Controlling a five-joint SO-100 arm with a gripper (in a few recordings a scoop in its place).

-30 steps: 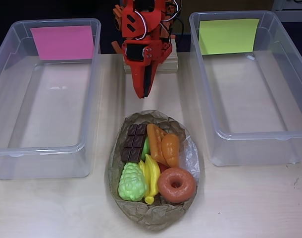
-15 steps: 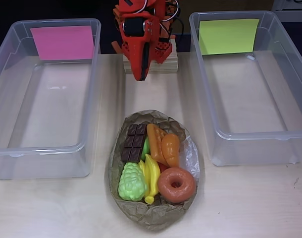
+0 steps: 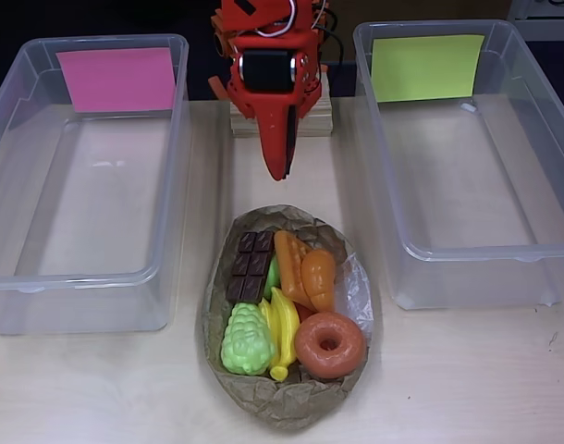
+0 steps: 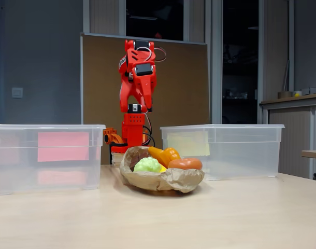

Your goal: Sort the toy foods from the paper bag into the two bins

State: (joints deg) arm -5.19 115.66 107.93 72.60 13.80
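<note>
Gripper (image 3: 282,171) closed, empty, above table; apple (image 3: 274,276) mostly hidden under chocolate bar (image 3: 250,266).

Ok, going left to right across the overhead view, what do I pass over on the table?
Bin with the pink sheet → paper bag holding the toy foods, with the gripper just beyond it → bin with the yellow-green sheet.

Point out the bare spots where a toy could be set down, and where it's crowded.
Both bins are bare inside: the pink-sheet bin and the yellow-green-sheet bin. Table is free along the near edge, in front of both bins and the paper bag. Crowded: the bag itself, packed with toy foods.
</note>
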